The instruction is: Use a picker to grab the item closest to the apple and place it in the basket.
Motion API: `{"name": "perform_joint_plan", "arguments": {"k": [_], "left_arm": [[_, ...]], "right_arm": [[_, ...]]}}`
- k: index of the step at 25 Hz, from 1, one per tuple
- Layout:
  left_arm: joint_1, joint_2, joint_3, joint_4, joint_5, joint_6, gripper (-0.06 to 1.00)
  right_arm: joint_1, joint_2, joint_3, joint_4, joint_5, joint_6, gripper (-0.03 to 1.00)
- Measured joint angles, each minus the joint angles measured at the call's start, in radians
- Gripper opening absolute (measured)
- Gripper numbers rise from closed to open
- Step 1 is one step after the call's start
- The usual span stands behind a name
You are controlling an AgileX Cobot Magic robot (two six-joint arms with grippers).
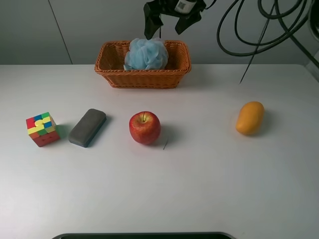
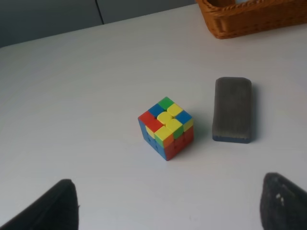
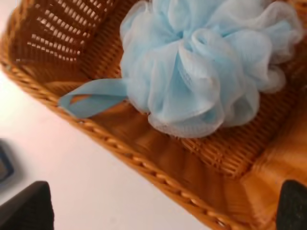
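Blue bath pouf [image 1: 146,54] lies inside wicker basket [image 1: 112,74]. Right gripper [image 1: 167,22] hangs above it, jaws spread, holding nothing; delivery apparently complete. Left gripper [image 2: 168,211] also spread, idle over cube [image 2: 166,127].

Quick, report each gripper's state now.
Left gripper: open, holding nothing, above the table near the cube.
Right gripper: open, holding nothing, over the basket with the blue bath pouf inside.

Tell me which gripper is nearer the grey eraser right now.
Left. The left gripper hovers open near the cube, the grey eraser just beyond. The right gripper hangs above the basket.
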Motion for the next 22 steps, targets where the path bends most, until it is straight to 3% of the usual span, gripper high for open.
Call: {"name": "perform_joint_plan", "arguments": {"k": [6, 15, 22], "left_arm": [[0.000, 0.000, 0.000, 0.000, 0.000, 0.000, 0.73], [0.000, 0.000, 0.000, 0.000, 0.000, 0.000, 0.73], [0.000, 0.000, 0.000, 0.000, 0.000, 0.000, 0.73]], "right_arm": [[0.000, -0.189, 0.113, -0.020, 0.015, 0.000, 0.70], [0.000, -0.714, 0.568, -0.047, 0.019, 0.000, 0.70], [0.000, -1.119, 0.825, -0.047, 0.021, 0.000, 0.70]]}}
